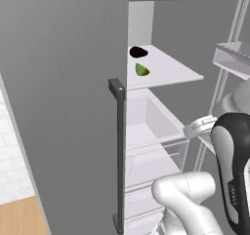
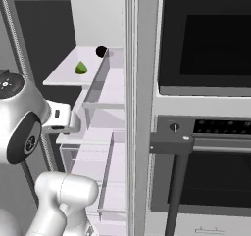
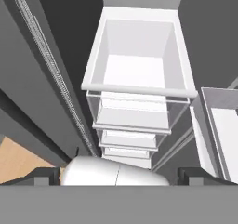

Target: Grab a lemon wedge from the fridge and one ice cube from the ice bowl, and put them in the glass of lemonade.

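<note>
1. Right now the fridge (image 1: 63, 107) stands with both doors swung wide — one dark bar handle (image 1: 118, 156) runs down the middle of the left base view.
2. Up on the pale shelf (image 1: 168, 70), upper centre of that view, sits the lemon wedge (image 1: 141, 69) — small, yellowish-green, lying just below a black lump (image 1: 138, 51), close but apart.
3. From the right base view the lemon wedge (image 2: 81, 67) shows at upper left, the black lump (image 2: 101, 51) beyond it towards the back wall.
4. Below the shelf a white drawer (image 3: 139, 56) is pulled out, more drawers stacked beneath it in the hand view.
5. The hand (image 3: 119, 175) is released, fingers (image 3: 46, 176) spread wide at the bottom corners of the hand view, grasping nothing.
6. At the right of the right base view, a dark-fronted oven (image 2: 206, 107).
</note>
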Robot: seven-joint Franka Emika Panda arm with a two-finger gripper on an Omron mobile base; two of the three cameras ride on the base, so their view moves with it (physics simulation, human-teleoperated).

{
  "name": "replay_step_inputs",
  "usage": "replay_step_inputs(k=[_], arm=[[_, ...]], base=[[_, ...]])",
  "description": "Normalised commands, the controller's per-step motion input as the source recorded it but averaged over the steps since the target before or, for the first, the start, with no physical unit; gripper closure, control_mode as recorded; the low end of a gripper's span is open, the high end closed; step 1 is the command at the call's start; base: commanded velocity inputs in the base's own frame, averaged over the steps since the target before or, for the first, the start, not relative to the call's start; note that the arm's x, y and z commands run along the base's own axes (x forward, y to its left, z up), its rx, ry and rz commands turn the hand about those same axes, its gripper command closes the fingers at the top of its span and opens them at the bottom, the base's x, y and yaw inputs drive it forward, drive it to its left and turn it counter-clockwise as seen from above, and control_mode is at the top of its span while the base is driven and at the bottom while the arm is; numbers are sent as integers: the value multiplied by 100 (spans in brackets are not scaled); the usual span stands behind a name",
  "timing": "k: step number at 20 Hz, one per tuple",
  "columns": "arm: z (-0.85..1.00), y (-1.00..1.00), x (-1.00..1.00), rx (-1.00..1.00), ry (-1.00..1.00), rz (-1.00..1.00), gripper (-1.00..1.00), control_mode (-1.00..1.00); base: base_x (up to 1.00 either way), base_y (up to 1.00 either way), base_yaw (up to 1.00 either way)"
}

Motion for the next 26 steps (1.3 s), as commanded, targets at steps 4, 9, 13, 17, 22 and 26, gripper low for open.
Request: replay_step_inputs(k=[4,9,13,17,22,26], arm=[[41,1,4,5,-17,8,-100,-100],[65,10,48,6,-14,0,-100,-100],[100,43,94,0,-6,-4,-100,-100],[49,28,100,0,0,-4,-100,-100],[-8,3,100,-1,11,-3,-100,-100],[-45,-8,98,0,1,0,-100,-100]], base=[[0,0,0],[0,0,0],[0,0,0],[0,0,0],[0,0,0],[0,0,0]])
